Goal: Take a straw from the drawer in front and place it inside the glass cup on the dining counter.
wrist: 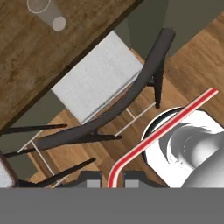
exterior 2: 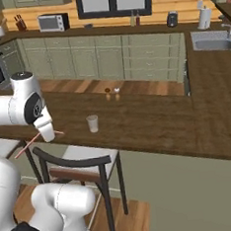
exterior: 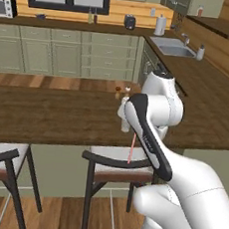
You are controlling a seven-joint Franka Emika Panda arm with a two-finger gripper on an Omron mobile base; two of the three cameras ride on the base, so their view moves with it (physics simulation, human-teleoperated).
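My gripper (wrist: 111, 180) is shut on the straw (wrist: 162, 127), a thin pink-red stick that slants out from between the fingertips. In the right base view the gripper (exterior 2: 49, 135) hovers over the near edge of the dining counter (exterior 2: 152, 119), with the straw (exterior 2: 24, 148) sticking out down-left. The glass cup (exterior 2: 92, 123) stands upright on the counter, a short way right of the gripper. Seen from the hand, the glass cup (wrist: 44, 12) is at the top left, on the dining counter (wrist: 26, 65). From the left base the straw (exterior: 130, 151) hangs below the arm. The drawer is out of view.
Black bar stools with pale seats (exterior: 116, 166) (exterior: 2, 157) (exterior 2: 82, 162) stand under the counter's near edge, below the gripper. Two small shakers (exterior 2: 112, 91) sit at the counter's far edge. The sink (exterior 2: 212, 39) lies at the back right.
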